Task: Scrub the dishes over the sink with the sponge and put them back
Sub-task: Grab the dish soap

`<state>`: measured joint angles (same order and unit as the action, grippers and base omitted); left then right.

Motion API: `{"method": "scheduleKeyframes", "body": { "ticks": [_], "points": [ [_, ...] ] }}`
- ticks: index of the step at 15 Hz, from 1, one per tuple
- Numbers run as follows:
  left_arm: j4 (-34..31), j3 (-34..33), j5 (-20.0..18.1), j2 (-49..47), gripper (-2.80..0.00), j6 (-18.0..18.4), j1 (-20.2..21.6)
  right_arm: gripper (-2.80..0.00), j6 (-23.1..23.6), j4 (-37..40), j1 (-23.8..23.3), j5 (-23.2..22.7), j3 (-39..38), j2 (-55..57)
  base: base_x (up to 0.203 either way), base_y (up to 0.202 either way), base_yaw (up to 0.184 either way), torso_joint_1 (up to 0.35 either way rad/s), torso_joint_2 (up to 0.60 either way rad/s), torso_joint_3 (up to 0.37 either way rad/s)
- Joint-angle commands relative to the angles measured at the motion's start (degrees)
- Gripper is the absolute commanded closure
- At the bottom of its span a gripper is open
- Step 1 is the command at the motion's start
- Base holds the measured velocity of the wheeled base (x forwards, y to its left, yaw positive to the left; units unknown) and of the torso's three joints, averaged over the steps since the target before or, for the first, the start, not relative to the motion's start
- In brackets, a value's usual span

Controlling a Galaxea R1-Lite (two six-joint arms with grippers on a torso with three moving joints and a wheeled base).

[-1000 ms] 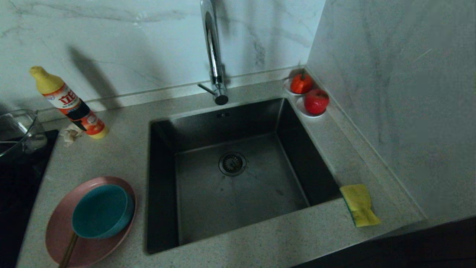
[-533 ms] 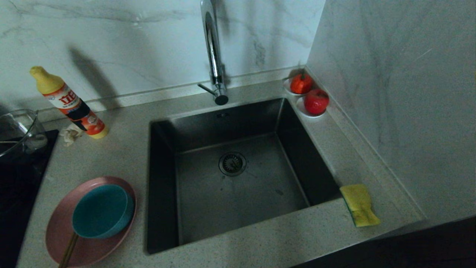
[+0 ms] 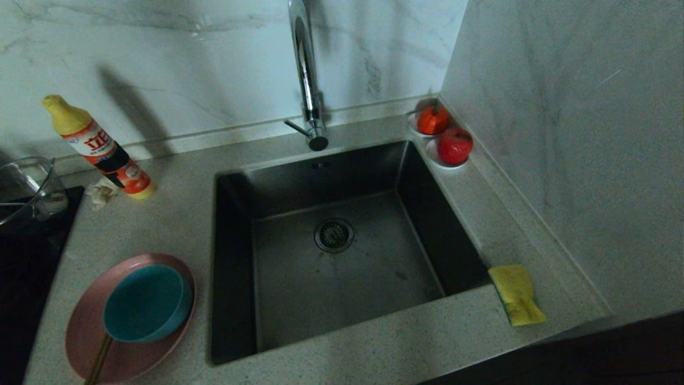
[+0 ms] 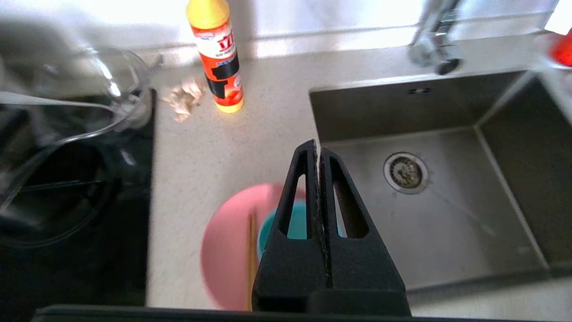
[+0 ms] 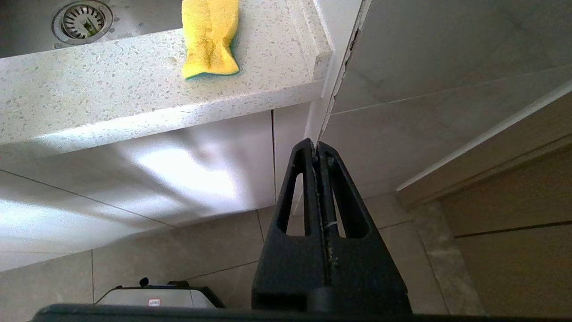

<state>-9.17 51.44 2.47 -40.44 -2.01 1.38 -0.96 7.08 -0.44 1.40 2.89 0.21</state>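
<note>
Speckled stone counter (image 3: 160, 224) meets veined marble walls (image 3: 187, 64); white cabinet fronts (image 5: 156, 170) above tiled floor (image 5: 201, 250).

Left hand (image 4: 318, 147) raised, fingers pressed together, empty. Right hand (image 5: 317, 150) parked low, fingers together.

Chopsticks (image 3: 99, 359) run off the head view's bottom edge. Faucet (image 3: 305, 69) top cropped. Glass container (image 3: 24, 190) cut at left edge. Left pincer (image 4: 318, 150) hides most of the blurred bowl (image 4: 297, 221).

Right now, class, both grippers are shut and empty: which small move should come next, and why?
Probably open the left gripper and lower it toward the teal-blue round bowl on the matte pink plate. It hangs above them; the right gripper sits just past the counter's front edge.
</note>
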Motion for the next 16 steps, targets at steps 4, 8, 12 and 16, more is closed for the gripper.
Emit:
{"method": "scheduleKeyframes", "body": {
  "ticks": [4,8,12,16],
  "points": [
    [11.7,6.6,1.3,-29.9,0.00,-2.6,4.8,0.00,0.0,0.0,0.0,0.0,0.0,0.0,0.000,0.000,0.000,0.000,0.00,0.000],
    [20.2,4.6,1.8,-39.6,0.00,-2.7,7.8,0.00,0.0,0.0,0.0,0.0,0.0,0.0,0.000,0.000,0.000,0.000,0.00,0.000],
    [28.7,0.7,2.1,-46.6,0.00,-3.0,8.1,0.00,0.0,0.0,0.0,0.0,0.0,0.0,0.000,0.000,0.000,0.000,0.00,0.000],
    [31.8,0.1,3.1,-50.4,-2.80,-4.1,8.1,0.00,0.0,0.0,0.0,0.0,0.0,0.0,0.000,0.000,0.000,0.000,0.00,0.000]
  ]
}}
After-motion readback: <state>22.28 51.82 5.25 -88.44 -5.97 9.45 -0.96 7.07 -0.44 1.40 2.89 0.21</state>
